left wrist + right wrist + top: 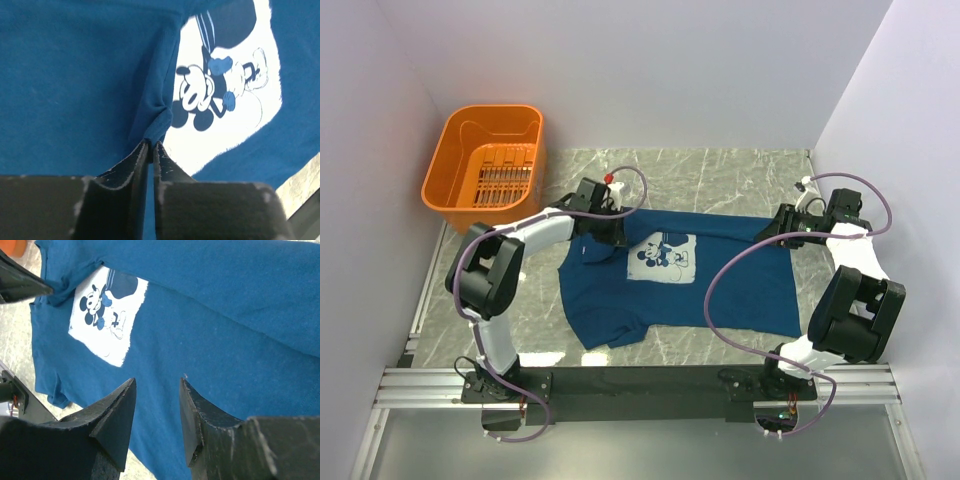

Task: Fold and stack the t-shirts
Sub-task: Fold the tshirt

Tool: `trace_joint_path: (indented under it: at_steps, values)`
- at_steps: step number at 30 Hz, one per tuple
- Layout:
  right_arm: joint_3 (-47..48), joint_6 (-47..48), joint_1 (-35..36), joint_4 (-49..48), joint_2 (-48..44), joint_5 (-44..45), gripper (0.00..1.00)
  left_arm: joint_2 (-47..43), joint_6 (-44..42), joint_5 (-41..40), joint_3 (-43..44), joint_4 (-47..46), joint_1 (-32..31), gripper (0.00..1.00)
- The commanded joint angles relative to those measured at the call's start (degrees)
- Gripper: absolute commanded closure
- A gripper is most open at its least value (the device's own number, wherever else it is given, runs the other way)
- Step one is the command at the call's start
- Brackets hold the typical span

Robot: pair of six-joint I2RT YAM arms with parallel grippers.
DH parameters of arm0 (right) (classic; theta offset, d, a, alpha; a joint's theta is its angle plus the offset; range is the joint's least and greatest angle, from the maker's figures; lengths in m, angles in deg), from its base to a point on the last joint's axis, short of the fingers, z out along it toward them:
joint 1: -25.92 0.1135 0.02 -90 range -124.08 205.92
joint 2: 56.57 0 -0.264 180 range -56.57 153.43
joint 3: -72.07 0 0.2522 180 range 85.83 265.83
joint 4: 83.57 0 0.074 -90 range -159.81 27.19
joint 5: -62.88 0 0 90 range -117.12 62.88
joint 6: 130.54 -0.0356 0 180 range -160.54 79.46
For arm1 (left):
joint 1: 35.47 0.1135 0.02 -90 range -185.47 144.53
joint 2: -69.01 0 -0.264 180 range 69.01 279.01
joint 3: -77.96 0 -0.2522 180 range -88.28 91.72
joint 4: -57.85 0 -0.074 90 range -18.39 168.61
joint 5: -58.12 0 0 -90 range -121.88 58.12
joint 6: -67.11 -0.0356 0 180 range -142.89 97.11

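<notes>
Our left gripper point(151, 146) pinches a fold of the one navy t-shirt point(730, 290), just beside its pale cartoon print point(240, 100); our right gripper point(157, 382), jaws apart, hovers over the spread cloth. We count one orange basket point(447, 165).

An orange plastic basket point(453, 168) stands at the far left corner of the marbled table point(720, 180).
</notes>
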Motion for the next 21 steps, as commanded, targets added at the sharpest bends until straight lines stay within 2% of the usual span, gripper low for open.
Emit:
trace_joint_path:
  at_steps: [1,7,9,11,12,15,16,17,21]
  values:
    - [0.5,0.83,-0.62,0.12,-0.13,-1.32,0.53,-3.03,-1.68,2.07,-0.54,0.34,-0.55,0.86]
    - [0.67,0.84,-0.62,0.21,0.13,-1.23,0.53,-8.56,-4.5,12.87,-3.44,1.75,-0.64,0.68]
    - [0.67,0.92,-0.62,0.3,0.13,-1.14,0.53,-11.45,-5.03,15.33,-4.49,2.28,-0.73,0.63]
    - [0.5,1.18,-0.62,0.21,0.31,-0.79,0.53,-13.92,-4.5,14.38,-5.9,2.02,-0.73,0.57]
    - [0.5,1.36,-0.62,0.38,0.4,-0.7,0.53,-16.63,-4.15,12.98,-6.51,1.75,-0.64,0.5]
    - [0.59,1.71,-0.53,0.73,0.57,-0.35,0.53,-20.68,-0.99,0.79,-7.92,2.45,-0.73,0.4]
    - [0.67,1.89,-0.53,0.74,0.57,-0.35,0.53,-21.31,-0.03,-7.51,-8.18,3.06,-0.64,0.38]
    - [0.76,2.24,-0.44,1.0,0.66,-0.52,0.52,-21.92,2.24,-10.82,-8.45,3.94,-0.46,0.36]
    - [1.2,4.61,1.22,3.01,0.66,-1.67,0.52,-25.17,7.27,-17.26,-11.61,3.16,2.07,0.27]
